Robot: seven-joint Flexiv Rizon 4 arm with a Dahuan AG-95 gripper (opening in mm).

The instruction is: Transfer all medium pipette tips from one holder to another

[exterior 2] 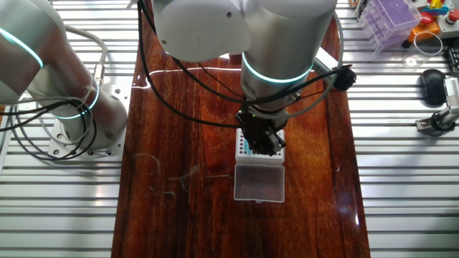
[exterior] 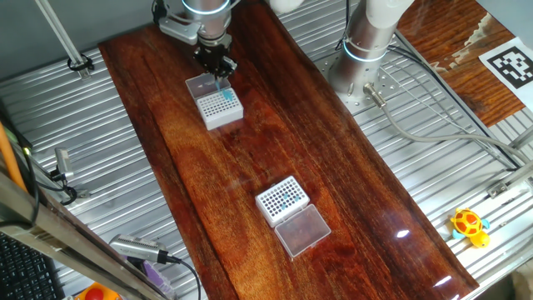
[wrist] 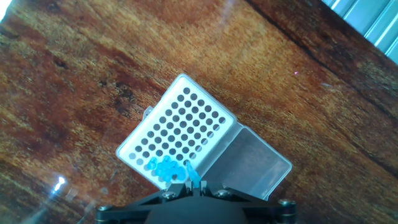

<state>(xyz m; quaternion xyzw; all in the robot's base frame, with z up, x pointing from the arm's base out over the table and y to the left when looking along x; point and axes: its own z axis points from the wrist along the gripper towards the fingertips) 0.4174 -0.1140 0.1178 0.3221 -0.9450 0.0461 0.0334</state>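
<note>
My gripper (exterior: pixel 216 65) hangs over the far white holder (exterior: pixel 221 108), whose clear lid (exterior: pixel 201 84) lies open beside it. The jaws are shut on one teal-blue medium pipette tip (exterior: pixel 221 84), which points down at the holder's grid. In the hand view the held tip (wrist: pixel 192 172) sticks out from my gripper (wrist: pixel 194 184) just above the holder (wrist: pixel 177 130), next to several blue tips (wrist: pixel 161 167) seated along its near edge. A second holder (exterior: pixel 281 198) with several blue tips stands nearer the front. From the other fixed view my gripper (exterior 2: pixel 262 142) covers most of the holder (exterior 2: pixel 243 147).
The second holder's clear lid (exterior: pixel 302 229) lies open on the wooden board. The arm's base (exterior: pixel 365 46) and cables sit on the metal table at right. A yellow toy (exterior: pixel 470 226), a marker tag (exterior: pixel 509 65) and a purple rack (exterior 2: pixel 391 18) lie off the board.
</note>
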